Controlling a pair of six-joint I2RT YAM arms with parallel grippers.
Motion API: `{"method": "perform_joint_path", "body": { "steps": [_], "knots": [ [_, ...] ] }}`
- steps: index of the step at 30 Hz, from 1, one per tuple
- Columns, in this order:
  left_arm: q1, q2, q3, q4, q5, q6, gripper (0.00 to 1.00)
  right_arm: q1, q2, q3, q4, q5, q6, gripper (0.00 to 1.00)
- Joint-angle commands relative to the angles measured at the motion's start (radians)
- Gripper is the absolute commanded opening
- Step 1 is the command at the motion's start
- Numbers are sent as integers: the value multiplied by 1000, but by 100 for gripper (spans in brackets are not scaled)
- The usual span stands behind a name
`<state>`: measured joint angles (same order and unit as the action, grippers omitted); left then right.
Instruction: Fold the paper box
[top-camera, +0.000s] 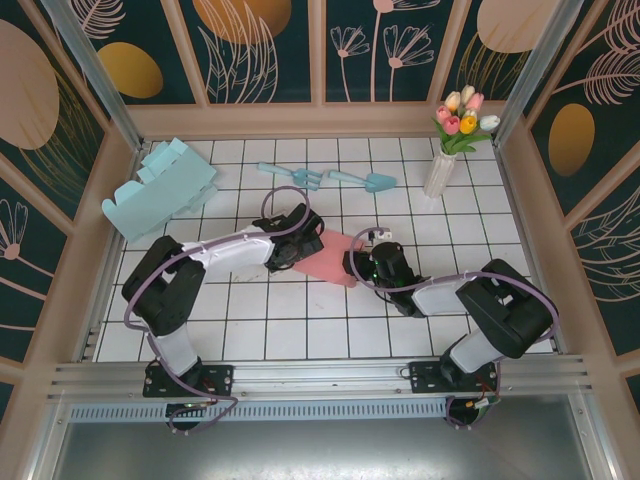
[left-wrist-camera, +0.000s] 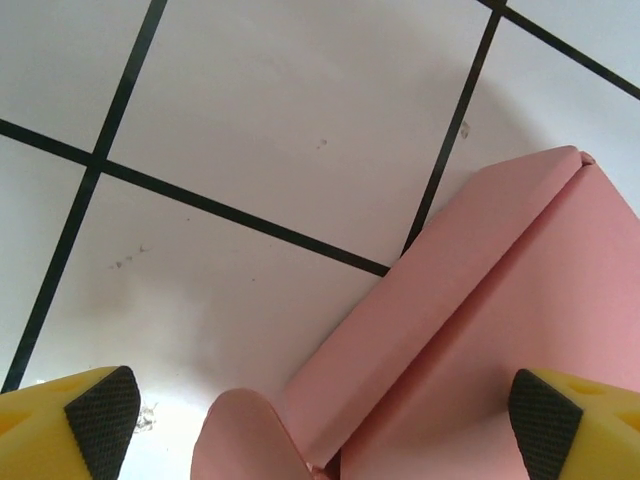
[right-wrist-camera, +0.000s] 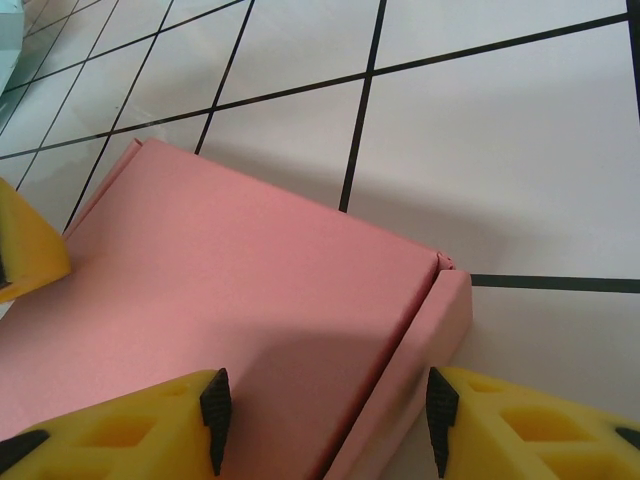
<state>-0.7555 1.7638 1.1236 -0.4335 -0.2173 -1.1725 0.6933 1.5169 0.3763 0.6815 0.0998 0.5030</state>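
paper box (right-wrist-camera: 250, 280): matt, smooth card | table (left-wrist-camera: 300, 120): glossy white tile | left pincer pads (left-wrist-camera: 100, 420): black, grainy

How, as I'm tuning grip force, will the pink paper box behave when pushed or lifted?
The pink box looks like thin folded card, so probably light and apt to slide on the smooth tiled table. Its side flap hinges on a crease, so it likely flexes rather than resists.

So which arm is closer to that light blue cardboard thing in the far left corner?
Left. The left gripper is at the pink box, diagonally near-right of the blue cardboard; the right gripper sits across that box, farther right.
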Motion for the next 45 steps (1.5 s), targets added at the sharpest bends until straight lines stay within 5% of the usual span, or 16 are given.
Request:
{"method": "perform_joint_path", "body": {
  "steps": [1,30,45],
  "knots": [
    [-7,-41,2,-4,3,-10,97,-6,-4,-10,-36,-8,-17,56],
    [-28,5,-62,69,168,-149,83,-6,11,-20,-12,-1,9,54],
    [-37,-12,-77,111,285,-265,84,-3,75,-8,18,0,61,52]
  ]
}}
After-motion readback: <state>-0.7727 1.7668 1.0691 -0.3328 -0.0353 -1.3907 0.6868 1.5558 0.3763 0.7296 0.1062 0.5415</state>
